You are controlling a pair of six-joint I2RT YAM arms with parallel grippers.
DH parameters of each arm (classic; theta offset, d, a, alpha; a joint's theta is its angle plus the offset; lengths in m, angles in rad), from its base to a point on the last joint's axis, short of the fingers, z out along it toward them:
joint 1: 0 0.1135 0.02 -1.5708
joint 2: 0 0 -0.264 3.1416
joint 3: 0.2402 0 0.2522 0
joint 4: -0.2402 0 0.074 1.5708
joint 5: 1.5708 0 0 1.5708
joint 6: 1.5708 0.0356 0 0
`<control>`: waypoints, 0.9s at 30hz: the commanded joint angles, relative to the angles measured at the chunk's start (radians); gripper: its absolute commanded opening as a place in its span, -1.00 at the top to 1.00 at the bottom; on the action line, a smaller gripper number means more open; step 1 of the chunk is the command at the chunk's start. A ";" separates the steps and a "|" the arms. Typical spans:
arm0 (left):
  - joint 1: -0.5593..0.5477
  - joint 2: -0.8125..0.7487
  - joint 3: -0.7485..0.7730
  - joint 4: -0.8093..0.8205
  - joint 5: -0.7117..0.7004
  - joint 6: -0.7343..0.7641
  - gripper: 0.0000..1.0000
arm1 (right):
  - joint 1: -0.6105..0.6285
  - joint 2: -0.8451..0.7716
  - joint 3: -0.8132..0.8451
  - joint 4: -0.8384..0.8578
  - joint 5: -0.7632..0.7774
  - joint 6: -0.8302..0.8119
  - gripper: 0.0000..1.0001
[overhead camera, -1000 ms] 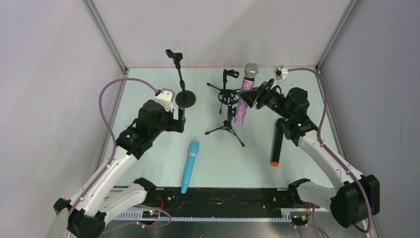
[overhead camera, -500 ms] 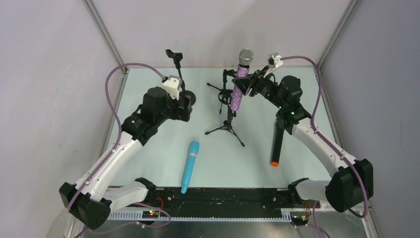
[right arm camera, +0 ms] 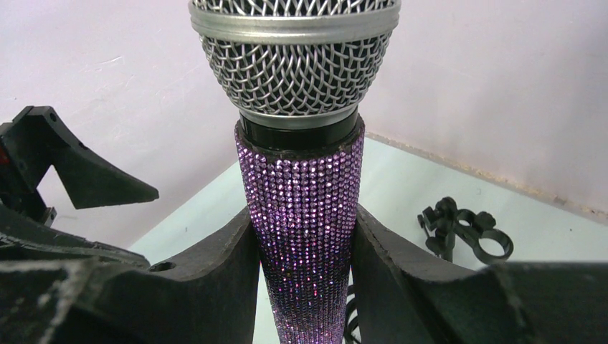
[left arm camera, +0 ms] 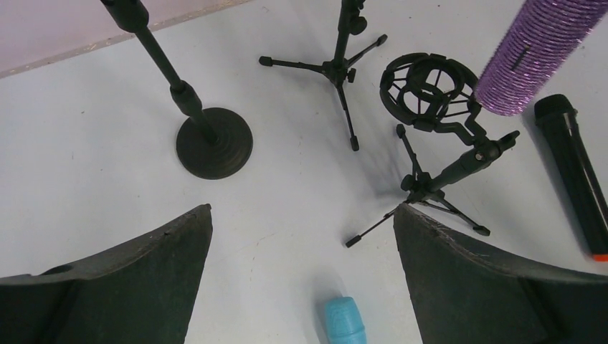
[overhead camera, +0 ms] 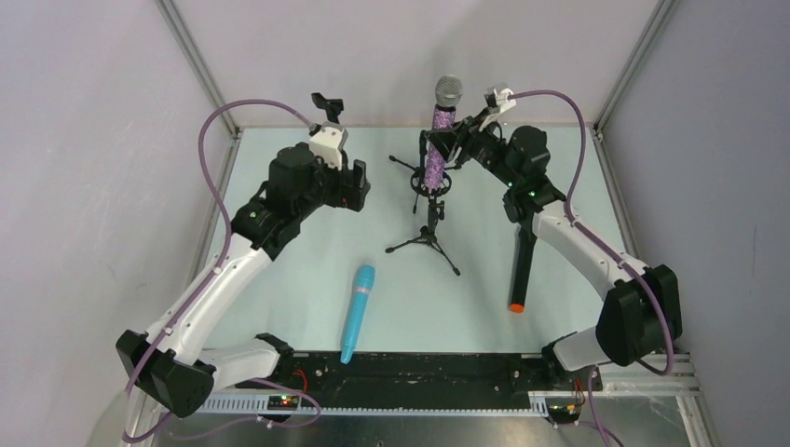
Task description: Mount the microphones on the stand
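Top external view, one worktop point(overhead camera: 438, 307), pale green, carrying everything listed below.

Arms, two.
- Left arm point(overhead camera: 224, 270): stretched forward toward the far left of the worktop, wrist over the round-base stand. A second ago it sat lower and nearer, short of that base.
- Left fingers point(left arm camera: 143, 265): spread wide, nothing between them.
- Right arm point(overhead camera: 578, 242): reaching forward and inward toward the middle, forearm raised. Since a second ago it has lifted and swung leftward.
- Right fingers point(right arm camera: 215, 272): clamped on the purple microphone, on its body just below the head.

Stands, three.
- Round-base stand point(left arm camera: 214, 147): upright pole, far left.
- Straight tripod stand point(left arm camera: 343, 68): at the back, middle.
- Tripod stand with ring mount point(left arm camera: 430, 97): middle of the worktop, nearer than the other tripod.

Microphones, three.
- Purple microphone point(overhead camera: 438, 140): glittery, silver mesh head uppermost, held upright off the worktop. A second ago it was tilted, lower and further right. The left wrist view puts its lower end just beside the ring mount, not inside it.
- Turquoise microphone point(overhead camera: 358, 312): lying flat toward the near edge, left of middle, unmoved.
- Black microphone point(overhead camera: 520, 270): lying flat below the right arm, orange end toward the near edge, unmoved.
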 commanded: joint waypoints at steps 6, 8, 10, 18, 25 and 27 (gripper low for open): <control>-0.006 -0.087 -0.020 0.036 0.048 -0.109 -0.99 | 0.008 0.095 0.071 0.248 0.019 -0.063 1.00; -0.006 -0.103 -0.036 0.038 0.048 -0.153 -0.99 | 0.010 0.107 0.071 0.263 0.030 -0.087 1.00; -0.005 -0.118 -0.050 0.039 0.057 -0.190 -0.99 | 0.009 0.118 0.071 0.271 0.036 -0.104 1.00; -0.005 -0.136 -0.095 0.041 0.114 -0.292 -0.99 | 0.010 0.153 0.072 0.297 0.058 -0.124 1.00; -0.006 -0.145 -0.111 0.041 0.120 -0.302 -0.99 | 0.007 0.189 0.071 0.327 0.054 -0.127 1.00; -0.006 -0.147 -0.117 0.041 0.121 -0.303 -0.99 | 0.007 0.195 0.070 0.332 0.048 -0.135 1.00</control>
